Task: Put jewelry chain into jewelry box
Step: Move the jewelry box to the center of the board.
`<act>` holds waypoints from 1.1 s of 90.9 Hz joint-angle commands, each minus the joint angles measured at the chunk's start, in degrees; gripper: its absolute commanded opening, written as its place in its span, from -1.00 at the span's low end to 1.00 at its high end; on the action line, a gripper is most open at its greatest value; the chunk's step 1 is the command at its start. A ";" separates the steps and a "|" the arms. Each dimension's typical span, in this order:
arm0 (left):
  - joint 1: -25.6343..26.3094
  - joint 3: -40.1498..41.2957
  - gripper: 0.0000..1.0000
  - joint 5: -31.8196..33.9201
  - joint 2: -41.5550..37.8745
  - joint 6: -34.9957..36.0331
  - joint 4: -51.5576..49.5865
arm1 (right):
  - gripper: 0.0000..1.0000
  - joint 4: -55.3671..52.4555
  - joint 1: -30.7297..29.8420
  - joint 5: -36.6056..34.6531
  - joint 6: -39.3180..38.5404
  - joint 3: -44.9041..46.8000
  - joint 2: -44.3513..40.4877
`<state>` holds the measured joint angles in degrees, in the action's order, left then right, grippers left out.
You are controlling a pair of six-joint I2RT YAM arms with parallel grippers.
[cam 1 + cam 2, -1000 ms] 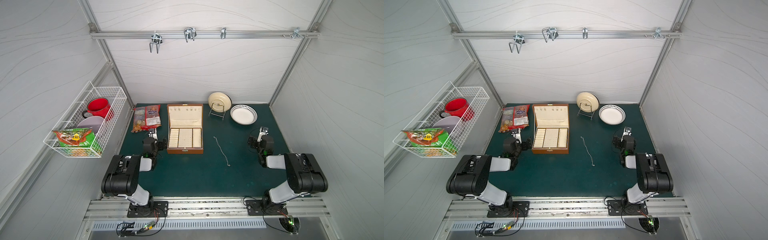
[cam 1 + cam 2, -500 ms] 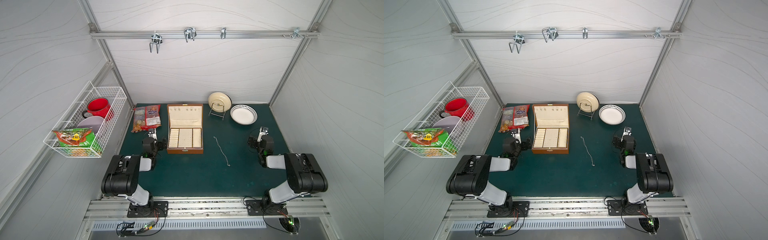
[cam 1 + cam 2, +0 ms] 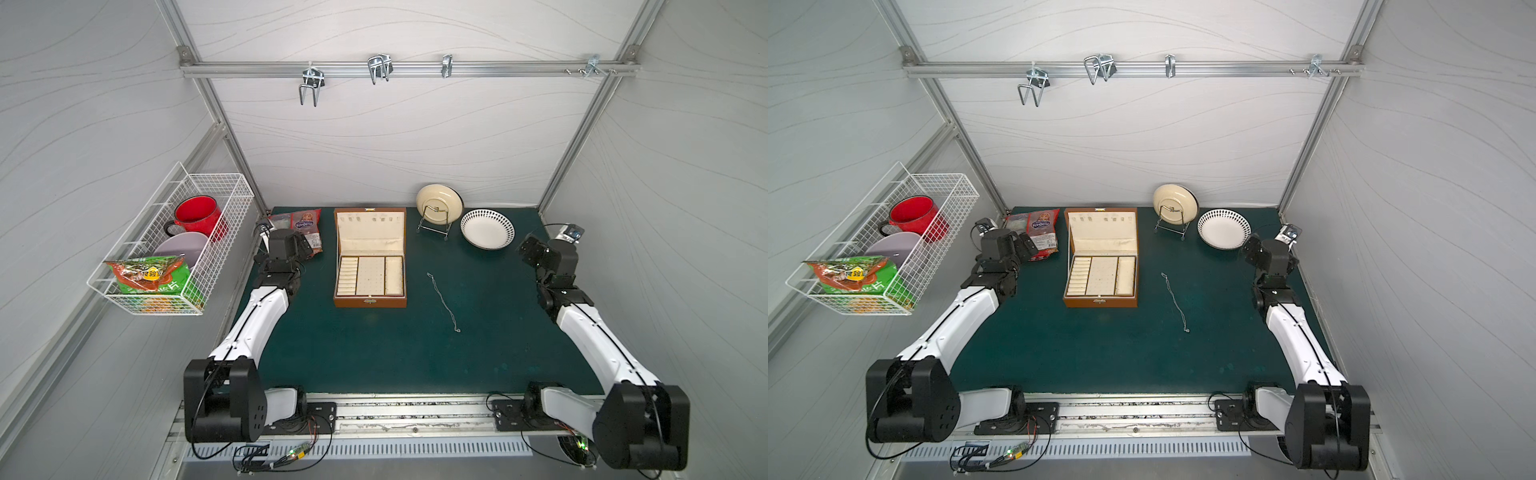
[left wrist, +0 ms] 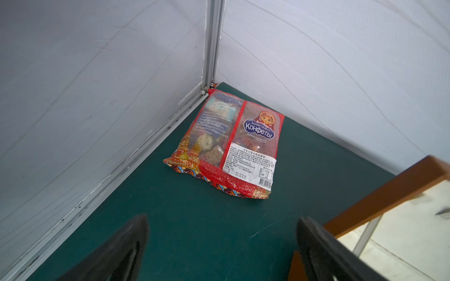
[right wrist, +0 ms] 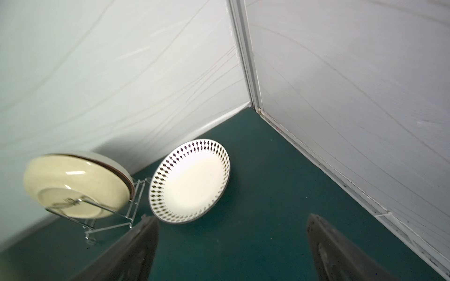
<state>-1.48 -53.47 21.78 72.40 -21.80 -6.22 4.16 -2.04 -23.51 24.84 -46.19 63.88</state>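
Note:
The jewelry chain lies stretched out on the green mat, to the right of the jewelry box and apart from it. The jewelry box stands open at mid-table, brown with cream lining, its lid raised toward the back wall; its brown edge shows in the left wrist view. My left gripper hovers left of the box, open and empty, facing a candy bag. My right gripper sits at the far right, open and empty, well away from the chain.
A red candy bag lies in the back left corner. A cream plate leans on a wire stand beside a white patterned bowl. A wire basket with a red mug hangs on the left wall.

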 commanded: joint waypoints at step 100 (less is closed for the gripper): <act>6.13 -12.29 0.69 -38.56 24.07 0.96 -11.53 | 0.98 -25.19 -26.70 25.50 -1.40 -12.74 11.09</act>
<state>4.40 -62.11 -15.33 94.70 -22.55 -19.44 -23.05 -26.61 -7.09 23.49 -54.06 66.39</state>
